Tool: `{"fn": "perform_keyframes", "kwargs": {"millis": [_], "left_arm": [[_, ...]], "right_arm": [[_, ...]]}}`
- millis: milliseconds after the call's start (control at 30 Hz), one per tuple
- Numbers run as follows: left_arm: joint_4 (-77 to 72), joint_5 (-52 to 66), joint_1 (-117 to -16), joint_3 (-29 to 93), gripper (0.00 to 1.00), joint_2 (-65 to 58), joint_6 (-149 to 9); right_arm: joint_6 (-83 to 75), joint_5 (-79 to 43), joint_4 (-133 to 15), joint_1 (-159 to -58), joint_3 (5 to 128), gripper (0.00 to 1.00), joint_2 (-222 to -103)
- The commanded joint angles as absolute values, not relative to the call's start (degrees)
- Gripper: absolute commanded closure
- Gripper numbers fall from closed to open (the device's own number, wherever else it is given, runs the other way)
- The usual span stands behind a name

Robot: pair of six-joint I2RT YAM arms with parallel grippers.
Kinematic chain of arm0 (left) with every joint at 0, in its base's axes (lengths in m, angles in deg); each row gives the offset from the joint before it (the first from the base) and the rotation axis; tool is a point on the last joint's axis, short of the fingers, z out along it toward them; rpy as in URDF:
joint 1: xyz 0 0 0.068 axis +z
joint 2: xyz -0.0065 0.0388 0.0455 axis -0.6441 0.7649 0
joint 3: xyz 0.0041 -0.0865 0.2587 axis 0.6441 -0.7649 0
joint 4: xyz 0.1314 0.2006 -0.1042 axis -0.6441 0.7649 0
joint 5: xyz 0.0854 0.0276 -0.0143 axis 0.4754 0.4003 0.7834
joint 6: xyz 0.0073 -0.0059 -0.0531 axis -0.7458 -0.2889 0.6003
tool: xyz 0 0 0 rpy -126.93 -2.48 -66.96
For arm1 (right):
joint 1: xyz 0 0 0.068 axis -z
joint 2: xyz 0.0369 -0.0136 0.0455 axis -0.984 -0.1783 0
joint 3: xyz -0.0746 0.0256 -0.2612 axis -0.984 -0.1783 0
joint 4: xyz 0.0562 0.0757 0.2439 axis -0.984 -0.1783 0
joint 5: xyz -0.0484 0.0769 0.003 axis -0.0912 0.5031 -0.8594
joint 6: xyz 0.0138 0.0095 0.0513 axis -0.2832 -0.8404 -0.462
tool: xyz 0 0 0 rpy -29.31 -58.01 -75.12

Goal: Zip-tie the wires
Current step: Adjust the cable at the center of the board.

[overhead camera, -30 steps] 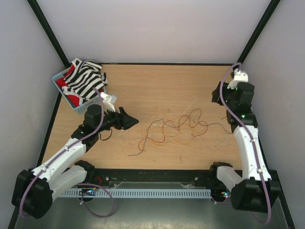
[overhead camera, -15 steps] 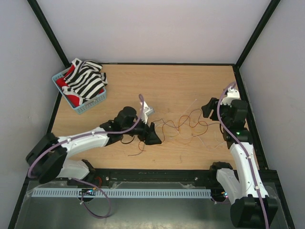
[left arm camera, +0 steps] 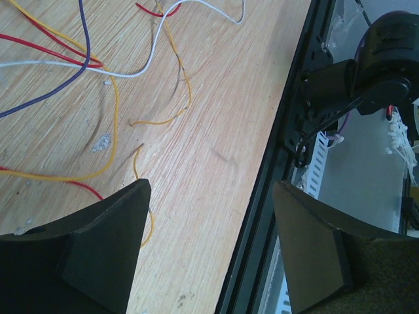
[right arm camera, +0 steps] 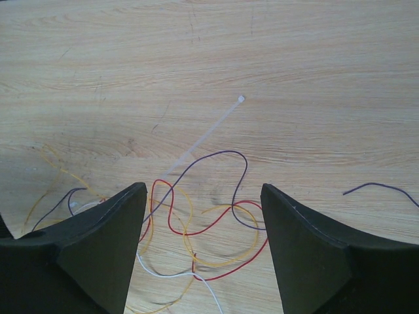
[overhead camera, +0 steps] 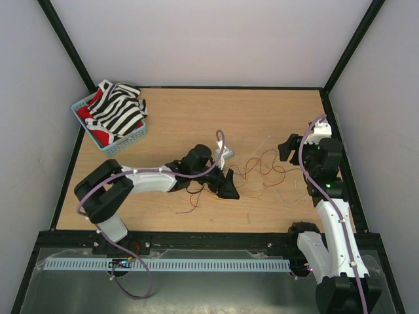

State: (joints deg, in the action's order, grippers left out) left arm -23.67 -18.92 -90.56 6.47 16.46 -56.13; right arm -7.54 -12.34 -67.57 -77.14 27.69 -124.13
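The wires (overhead camera: 260, 165) lie in a loose tangle of red, orange, purple and white strands on the wooden table, right of centre. My left gripper (overhead camera: 228, 188) is open at the tangle's left end. In its wrist view the left gripper (left arm camera: 213, 185) holds nothing, and the wires (left arm camera: 116, 114) lie ahead to the upper left. My right gripper (overhead camera: 285, 148) is open at the tangle's right side. In the right wrist view the wires' loops (right arm camera: 229, 152) show between and just ahead of the right gripper (right arm camera: 203, 186). Beyond them lies the zip tie (right arm camera: 206, 134), a pale straight strip.
A blue basket (overhead camera: 127, 142) with striped and red cloth stands at the table's back left corner. The black rail (left arm camera: 275, 196) along the table's near edge lies beyond the left fingers. A stray purple wire end (right arm camera: 380, 190) lies to the right.
My left arm has moved lower and further right, over the wires' left end. Both grippers have opened wider. The right gripper has shifted toward the tangle.
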Motion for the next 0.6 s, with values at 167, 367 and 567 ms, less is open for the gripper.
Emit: {"fn": "perform_keyframes", "kwargs": {"millis": [167, 367, 567], "left_arm": [[-28.13, -18.43, -91.43, 10.36, 0.21, 22.57, -56.83], [-28.22, -16.61, -91.52, 9.9, 0.21, 25.23, -57.28], [-28.14, -15.93, -91.52, 8.43, 0.2, 26.51, -56.57]], "right_arm": [[-6.18, -13.1, -68.14, -77.36, 29.94, 0.18, -122.59], [-5.92, -13.42, -68.51, -77.35, 30.3, 0.18, -121.64], [-5.85, -13.56, -68.8, -77.34, 30.39, 0.17, -121.31]]}}
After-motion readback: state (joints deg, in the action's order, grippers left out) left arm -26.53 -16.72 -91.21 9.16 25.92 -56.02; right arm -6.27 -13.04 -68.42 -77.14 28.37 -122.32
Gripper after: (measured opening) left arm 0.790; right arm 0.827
